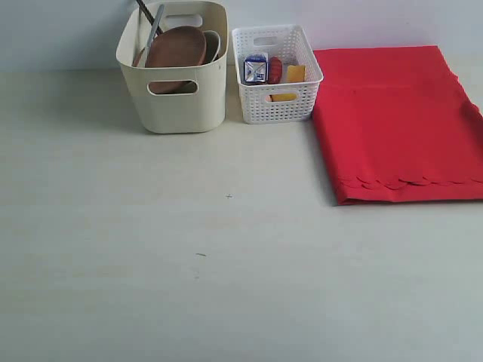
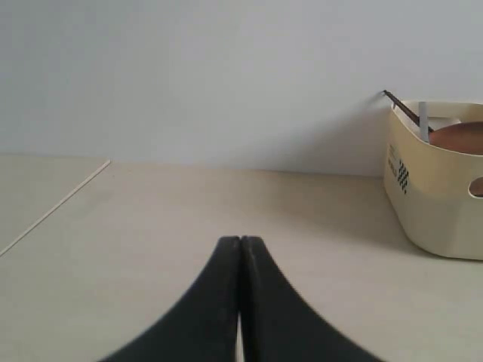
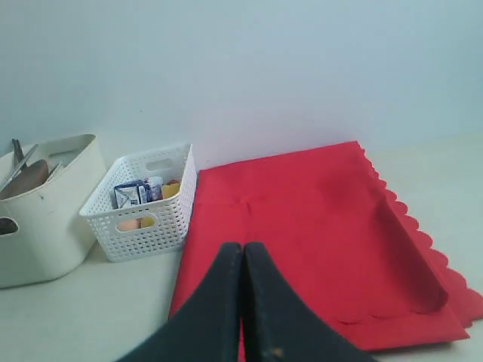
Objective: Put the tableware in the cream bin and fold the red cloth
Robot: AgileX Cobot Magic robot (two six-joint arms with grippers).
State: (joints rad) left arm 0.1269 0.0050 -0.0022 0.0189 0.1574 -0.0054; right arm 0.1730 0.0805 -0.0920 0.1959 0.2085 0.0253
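Exterior view takes in a pale tabletop point(image 1: 226, 264) with everything ranged along its far edge. The red cloth point(image 1: 392, 121) is the largest thing. It lies flat, two places along from the cream bin point(image 1: 181, 105), on the far side of the basket beside that bin, and runs out of frame. Its scalloped edge lies on top just short of the near border, so it looks folded over at least once. It should handle as light, limp fabric that slides easily on the smooth top. A pinch at a corner, through both layers, is the likeliest hold for any further fold.

The cream bin holds the tableware: a round wooden plate point(image 1: 175, 49) leaning upright, a white bowl point(image 1: 213, 45) behind it, and the table knife point(image 1: 153, 34) and dark chopsticks point(image 1: 145, 10) sticking up past the rim. These are stiff, and the bowl is probably breakable. No spoon or cup can be made out. That half of the task looks done.

The white lattice basket point(image 1: 275, 105) stands just beside the cream bin, between it and the cloth. It nearly touches the cloth's edge, so it would crowd a grasp at that far corner. Inside it a blue-white carton point(image 1: 256, 68) sits among small food items.

Neither arm shows in the exterior view. The left end effector point(image 2: 240, 240) has its jaws pressed together on nothing, with the cream bin off to one side. The right end effector point(image 3: 242, 245) is likewise closed and empty, back from the cloth's near edge.
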